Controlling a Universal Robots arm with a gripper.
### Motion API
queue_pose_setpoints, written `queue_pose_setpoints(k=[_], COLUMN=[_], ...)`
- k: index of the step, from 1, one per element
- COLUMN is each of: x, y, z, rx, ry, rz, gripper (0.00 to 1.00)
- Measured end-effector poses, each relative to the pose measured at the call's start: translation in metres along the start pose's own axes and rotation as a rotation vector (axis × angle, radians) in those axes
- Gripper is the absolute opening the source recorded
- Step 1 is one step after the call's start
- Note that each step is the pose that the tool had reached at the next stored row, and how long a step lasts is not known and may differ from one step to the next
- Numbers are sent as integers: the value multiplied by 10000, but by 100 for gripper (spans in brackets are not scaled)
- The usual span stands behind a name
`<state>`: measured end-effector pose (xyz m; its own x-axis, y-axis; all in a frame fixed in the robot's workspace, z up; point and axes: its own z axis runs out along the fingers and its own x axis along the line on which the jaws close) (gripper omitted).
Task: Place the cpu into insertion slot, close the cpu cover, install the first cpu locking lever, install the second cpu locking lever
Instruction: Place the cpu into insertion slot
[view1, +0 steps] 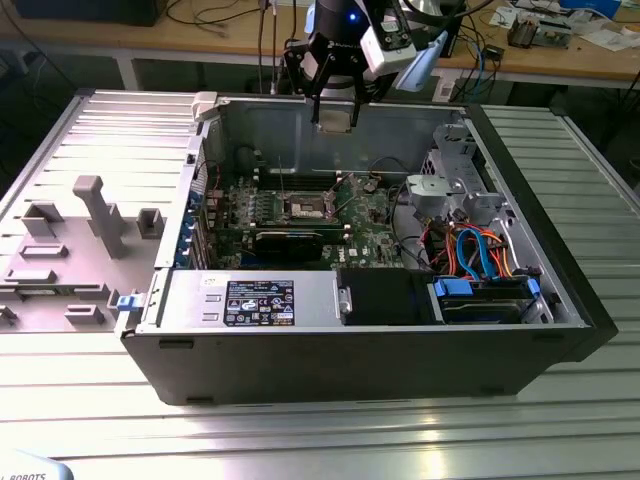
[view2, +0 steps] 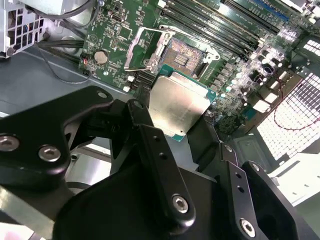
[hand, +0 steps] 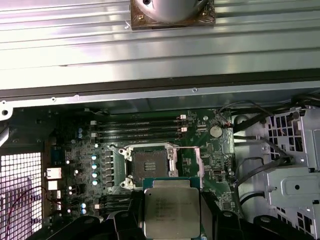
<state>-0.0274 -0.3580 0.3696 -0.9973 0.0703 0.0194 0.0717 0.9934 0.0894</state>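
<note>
**Exterior view gives the height, wrist views the grip**

From the exterior view, the tool (view1: 335, 112) hangs high over the far part of the open computer case (view1: 350, 365), which lies on the ribbed metal surface (view1: 300, 435). The insertion slot (view1: 305, 207) is a small square on the green board (view1: 372, 218), well below the tool.

Both wrist views bring out what is small from that distance. The tool's black fingers (view2: 155, 150) are closed against opposite edges of the cpu (view2: 177, 105), holding it flat, with clear air between it and the board. The cpu has a silvery-grey metal top on a green rim. In the second wrist view the cpu cover (view2: 130, 52) stands raised beside the slot, whose dark centre lies bare.
</note>
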Motion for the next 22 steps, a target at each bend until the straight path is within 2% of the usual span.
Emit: queue_pose_setpoints(k=[10, 13, 17, 22], x=[0, 0, 0, 0], y=[0, 0, 0, 0], z=[0, 0, 2, 2], rx=[-1, -4, -13, -14], ry=[-6, -19, -62, -67], rz=[55, 206, 682, 738], gripper=[54, 54, 54, 54])
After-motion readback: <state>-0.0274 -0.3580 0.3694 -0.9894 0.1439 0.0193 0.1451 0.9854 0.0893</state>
